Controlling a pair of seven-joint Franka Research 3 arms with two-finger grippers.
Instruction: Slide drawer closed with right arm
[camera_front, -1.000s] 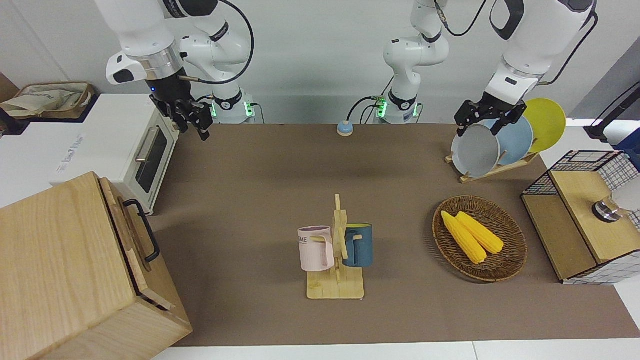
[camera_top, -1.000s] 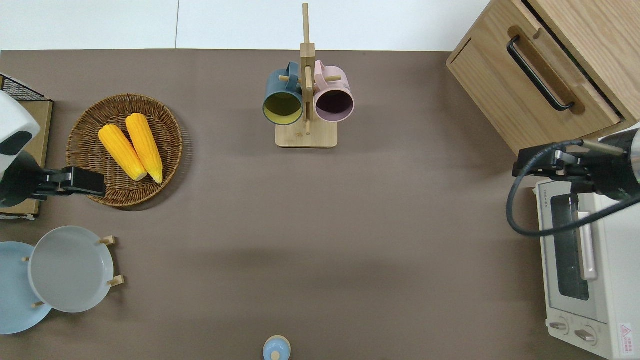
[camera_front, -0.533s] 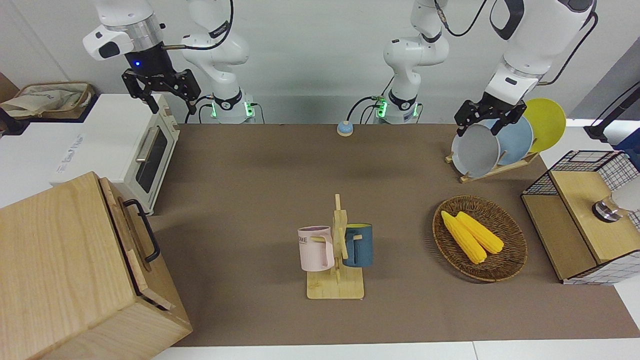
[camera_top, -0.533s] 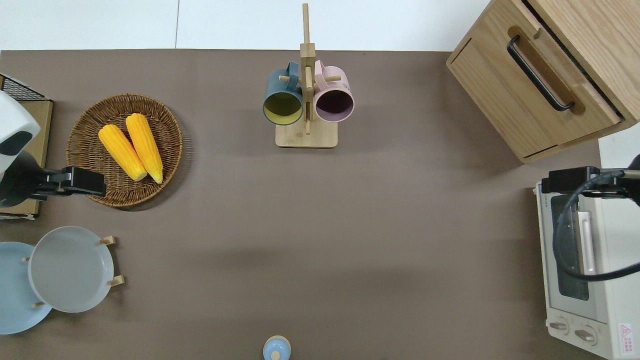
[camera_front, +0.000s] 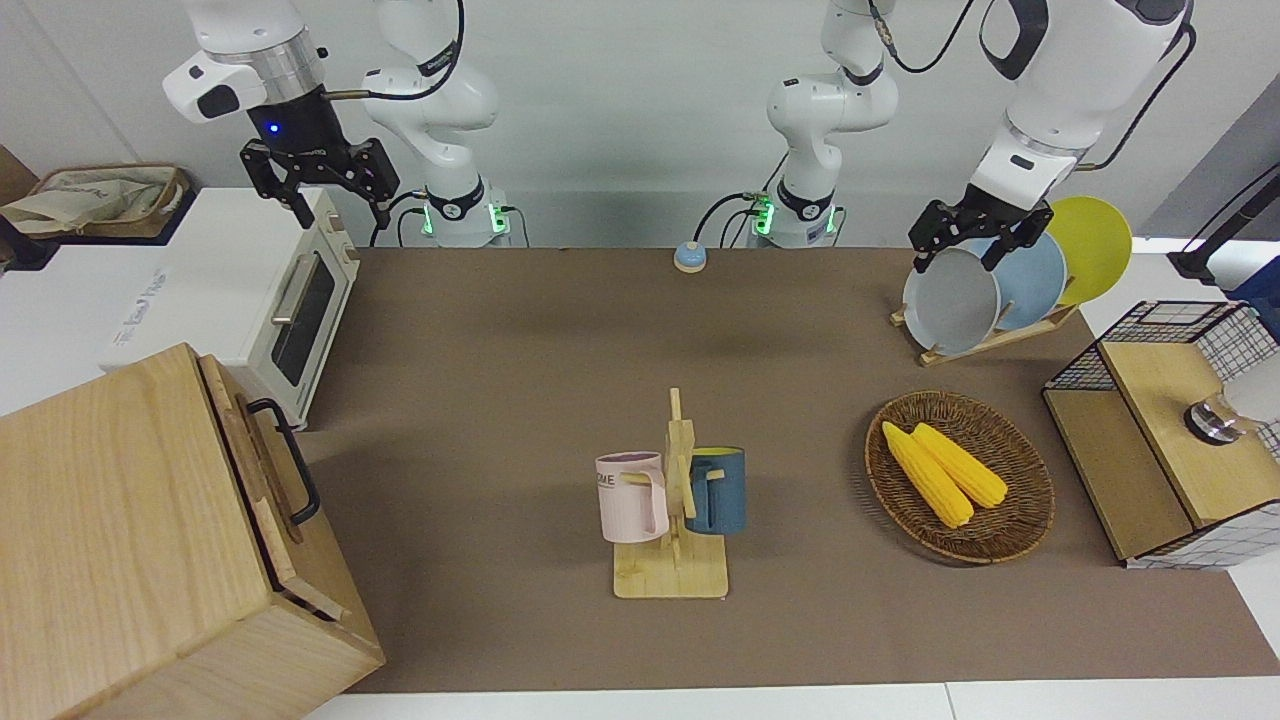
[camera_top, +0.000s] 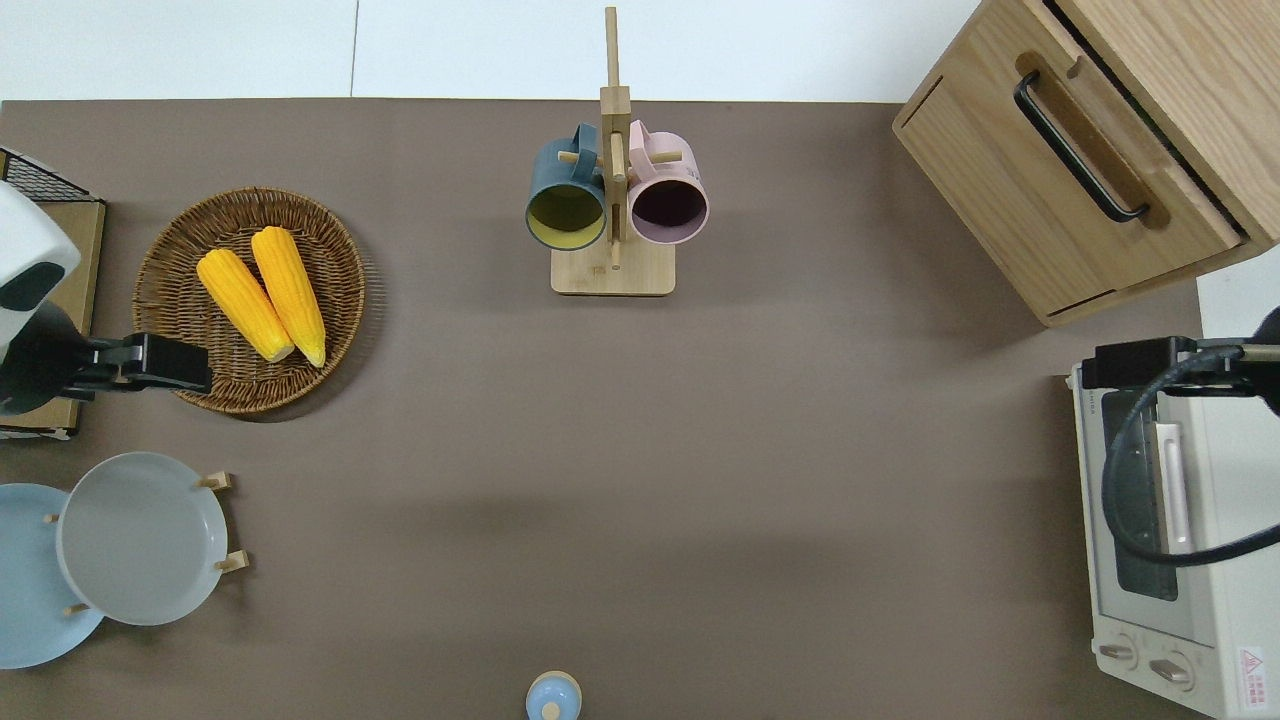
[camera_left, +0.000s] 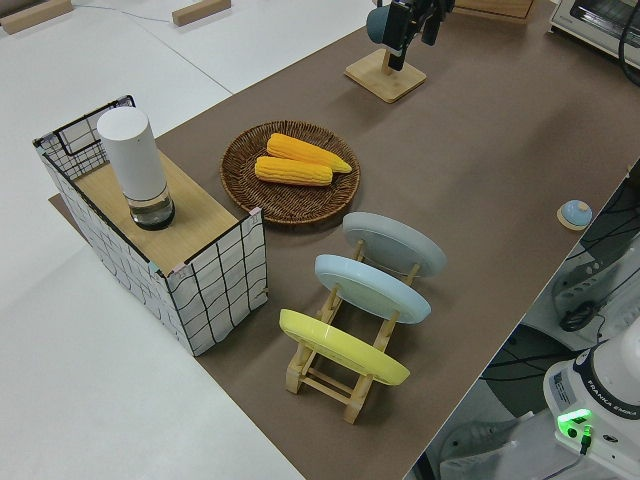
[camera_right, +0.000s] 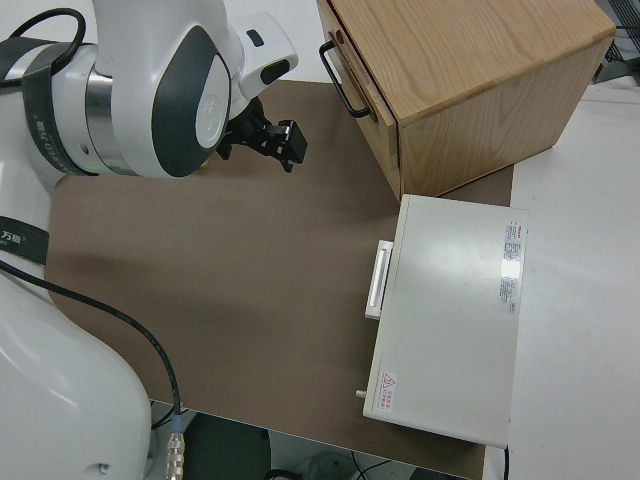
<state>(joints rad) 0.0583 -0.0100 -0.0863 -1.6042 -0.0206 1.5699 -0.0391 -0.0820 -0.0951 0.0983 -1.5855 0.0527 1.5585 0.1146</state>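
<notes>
wicker basket (camera_top: 340, 330) — two corn cobs (camera_top: 262, 292), drawer (camera_top: 1085, 175) shut

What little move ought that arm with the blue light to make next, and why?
Probably swing the right gripper from over the toaster oven toward the drawer: its front panel seems to stand slightly proud of the cabinet, and the open fingers touch nothing.

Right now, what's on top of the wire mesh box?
A white cylinder with a clear base stands upright on the wire mesh box's wooden top. What the box holds under that top cannot be seen.
</notes>
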